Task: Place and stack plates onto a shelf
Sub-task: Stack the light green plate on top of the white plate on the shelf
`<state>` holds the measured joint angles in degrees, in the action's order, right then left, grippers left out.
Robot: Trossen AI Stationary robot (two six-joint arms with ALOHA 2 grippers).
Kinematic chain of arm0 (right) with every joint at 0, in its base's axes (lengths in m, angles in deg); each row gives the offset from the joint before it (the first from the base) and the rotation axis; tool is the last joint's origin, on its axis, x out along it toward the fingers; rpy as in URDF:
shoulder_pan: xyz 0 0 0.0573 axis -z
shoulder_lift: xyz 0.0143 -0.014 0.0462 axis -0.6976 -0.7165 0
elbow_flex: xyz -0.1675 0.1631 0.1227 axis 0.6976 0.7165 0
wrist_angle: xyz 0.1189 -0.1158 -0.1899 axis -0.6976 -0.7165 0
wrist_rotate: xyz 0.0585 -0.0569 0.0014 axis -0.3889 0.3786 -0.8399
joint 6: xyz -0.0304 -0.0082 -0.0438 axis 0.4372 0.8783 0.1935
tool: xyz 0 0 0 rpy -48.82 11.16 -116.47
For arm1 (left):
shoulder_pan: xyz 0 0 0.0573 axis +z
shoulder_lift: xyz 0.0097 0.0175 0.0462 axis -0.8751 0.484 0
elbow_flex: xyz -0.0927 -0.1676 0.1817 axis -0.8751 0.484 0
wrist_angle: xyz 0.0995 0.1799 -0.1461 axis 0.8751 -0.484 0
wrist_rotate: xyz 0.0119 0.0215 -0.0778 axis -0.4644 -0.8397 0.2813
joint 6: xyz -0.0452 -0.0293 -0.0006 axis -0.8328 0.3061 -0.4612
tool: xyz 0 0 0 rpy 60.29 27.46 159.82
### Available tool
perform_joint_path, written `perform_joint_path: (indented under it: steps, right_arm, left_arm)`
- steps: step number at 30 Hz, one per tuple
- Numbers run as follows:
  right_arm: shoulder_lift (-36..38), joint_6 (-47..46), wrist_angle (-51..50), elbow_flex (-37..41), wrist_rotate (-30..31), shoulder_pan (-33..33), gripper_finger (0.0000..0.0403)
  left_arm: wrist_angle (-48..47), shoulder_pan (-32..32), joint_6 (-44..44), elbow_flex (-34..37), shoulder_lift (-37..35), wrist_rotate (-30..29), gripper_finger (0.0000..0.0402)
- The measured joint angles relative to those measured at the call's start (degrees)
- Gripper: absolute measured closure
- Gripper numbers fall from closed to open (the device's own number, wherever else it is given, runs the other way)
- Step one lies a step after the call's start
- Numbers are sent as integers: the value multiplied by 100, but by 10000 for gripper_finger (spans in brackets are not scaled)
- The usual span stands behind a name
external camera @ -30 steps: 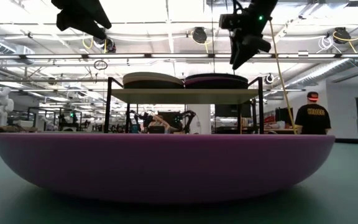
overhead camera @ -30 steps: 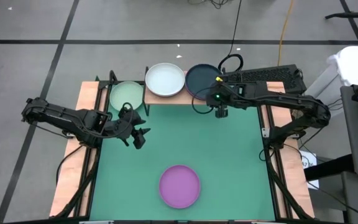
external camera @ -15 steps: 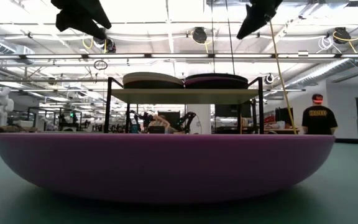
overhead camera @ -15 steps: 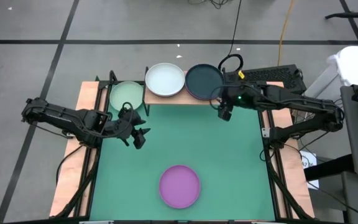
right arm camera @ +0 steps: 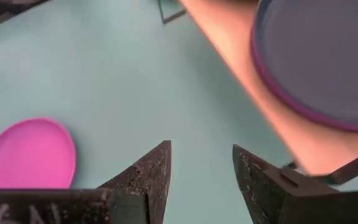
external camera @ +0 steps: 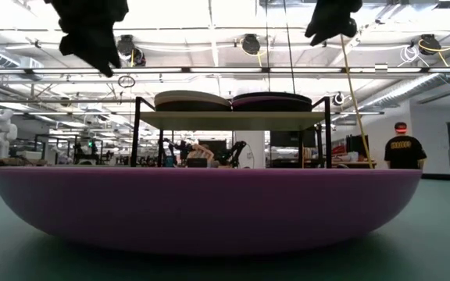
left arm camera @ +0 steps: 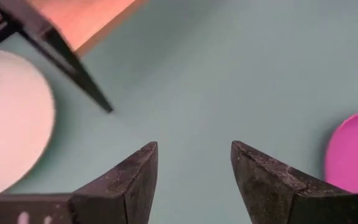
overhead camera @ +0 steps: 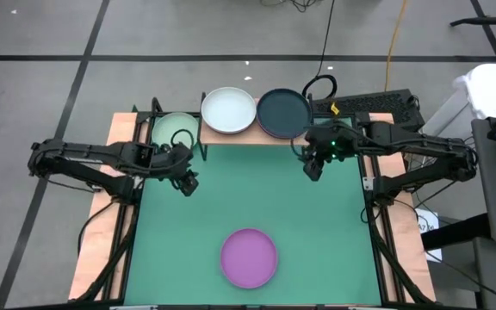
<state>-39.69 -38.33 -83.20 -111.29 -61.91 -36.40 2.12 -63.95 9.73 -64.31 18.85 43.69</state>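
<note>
Left end effector [overhead camera: 188, 182] shifted; mint plate [overhead camera: 172, 130] half-hidden.

My two arms are dark, near black, built of slim jointed segments with thin black cables looped along them. My left gripper [overhead camera: 189, 182] ends in two dark fingers [left arm camera: 129, 180], wedge-shaped, tapering to blunt tips, matte surface with fine grain. Pale markings sit on the left finger base (too cut off to read). My right gripper [overhead camera: 314, 170] has the same pair of fingers [right arm camera: 148, 177], rougher and speckled, also with faint pale lettering at the base. A small green light glows on my right wrist [overhead camera: 332, 144].
</note>
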Motion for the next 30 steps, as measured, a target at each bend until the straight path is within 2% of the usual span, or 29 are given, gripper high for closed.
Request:
perform_joint_path:
  steps: [7, 12, 17, 24, 30]
  right_arm:
    - [0, -454, -399, 0, 6, -434, 248]
    - [0, -437, -523, 0, 75, -582, 248]
    - [0, -239, -513, 0, 177, -618, 248]
    - [0, 108, -513, 0, 175, -618, 248]
    - [64, 196, -472, 238, 166, -618, 248]
  left_arm:
    - [-1331, 374, -290, 0, 0, 147, 193]
    - [-1548, 654, -348, 0, 0, 451, 193]
    - [-1791, 976, -75, 0, 0, 468, 193]
    - [-1958, 1460, 1141, 1, 0, 443, 193]
    - [-1182, 1669, 2299, 348, -4, 363, 193]
